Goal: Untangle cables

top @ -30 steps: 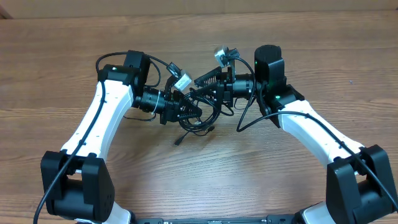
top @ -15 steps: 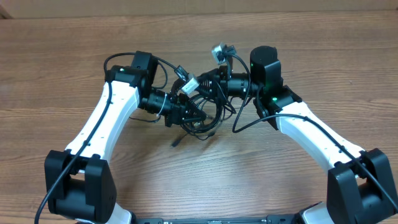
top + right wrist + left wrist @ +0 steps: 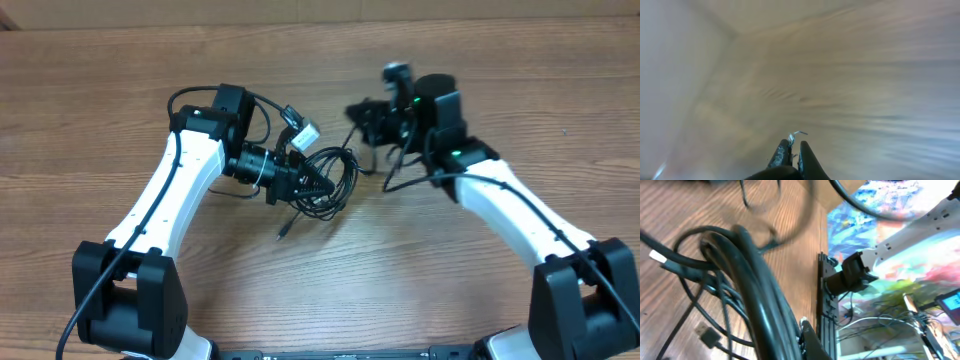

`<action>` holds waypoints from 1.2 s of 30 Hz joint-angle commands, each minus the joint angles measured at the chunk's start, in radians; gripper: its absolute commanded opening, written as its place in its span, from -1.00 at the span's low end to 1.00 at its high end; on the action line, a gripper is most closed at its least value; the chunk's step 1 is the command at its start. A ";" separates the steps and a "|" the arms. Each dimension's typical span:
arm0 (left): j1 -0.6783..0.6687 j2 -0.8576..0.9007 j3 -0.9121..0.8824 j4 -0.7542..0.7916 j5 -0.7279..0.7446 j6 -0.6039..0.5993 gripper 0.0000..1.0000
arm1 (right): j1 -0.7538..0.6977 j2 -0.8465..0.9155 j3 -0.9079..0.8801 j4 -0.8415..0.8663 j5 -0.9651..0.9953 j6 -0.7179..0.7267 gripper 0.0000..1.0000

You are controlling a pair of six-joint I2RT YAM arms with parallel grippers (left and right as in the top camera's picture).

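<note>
The thin black cables hang in a looped bunch above the middle of the brown wooden desk, one plug end trailing toward the near edge. The left gripper is clamped on the bunch. The right gripper was in the bunch a moment ago; now it sits back toward the far edge, pinched tight. I cannot tell if it pulls a cord. The bunch still looks knotted

Tangled cables at the left tool, right tool apart.
</note>
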 commanded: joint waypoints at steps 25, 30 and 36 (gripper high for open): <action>0.072 -0.012 0.004 0.238 -0.074 -0.274 -0.91 | -0.426 -0.012 0.018 -0.225 -0.164 0.001 1.00; 0.071 -0.012 0.004 0.330 -0.153 -0.399 -0.92 | -0.349 -0.012 0.018 -0.304 -0.231 -0.035 0.99; 0.073 -0.012 0.004 0.348 -0.413 -0.737 -0.92 | -0.224 -0.012 0.018 -0.303 -0.485 -0.244 0.99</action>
